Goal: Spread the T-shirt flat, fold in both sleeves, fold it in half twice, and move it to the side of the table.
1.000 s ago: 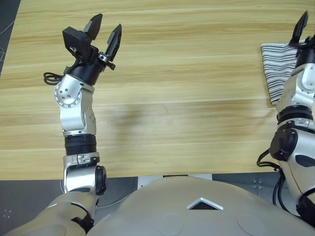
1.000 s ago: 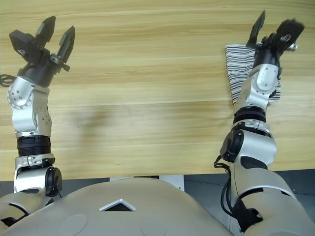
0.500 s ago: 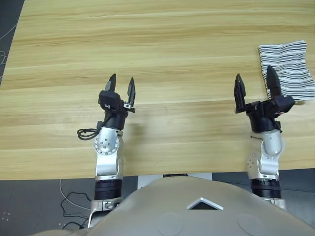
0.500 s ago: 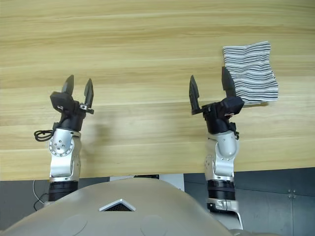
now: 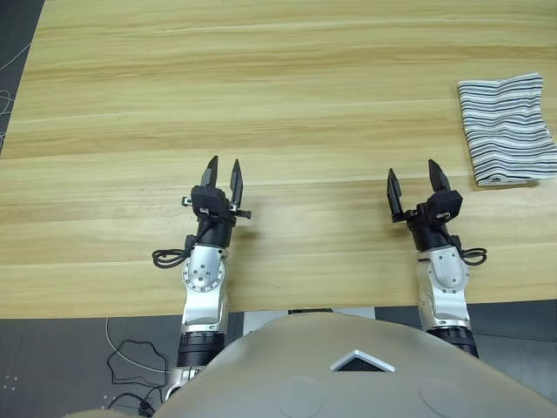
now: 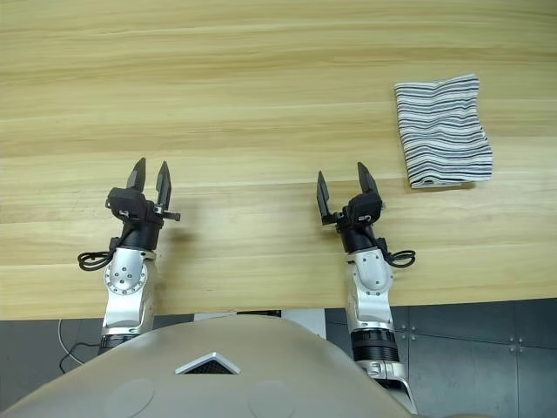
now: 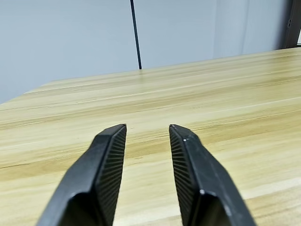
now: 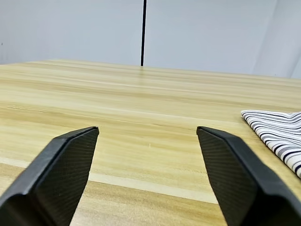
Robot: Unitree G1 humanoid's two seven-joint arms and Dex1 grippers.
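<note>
The T-shirt (image 5: 506, 129) is lying folded into a compact, roughly rectangular packet of black and white stripes, sitting at about 2 o'clock on the desk (image 5: 287, 87) as seen from the head camera, well out on the robot's right side. Its near edge is showing the stacked, slightly rounded folds, and its top surface is rippling a little rather than lying perfectly smooth.

The left end effector (image 5: 224, 170) is hanging low over the near strip of the desk at about 7 o'clock, its two dark fingers pointing toward 12 o'clock and standing a narrow gap apart, gripping nothing. In the left wrist view the ribbed inner pads (image 7: 113, 165) are facing each other with bare wood showing between them.

The right end effector (image 5: 412, 178) is sitting at about 5 o'clock, also pointing toward 12 o'clock, with its fingers spread clearly wider than the left pair and nothing between them. It is well apart from the T-shirt, which is lying off toward 1 o'clock from it. In the right wrist view the striped cloth is showing beyond the outer finger, resting flat on the wood.

A pale wall (image 7: 70, 37) with a thin dark vertical line is standing behind the far edge of the desk
</note>
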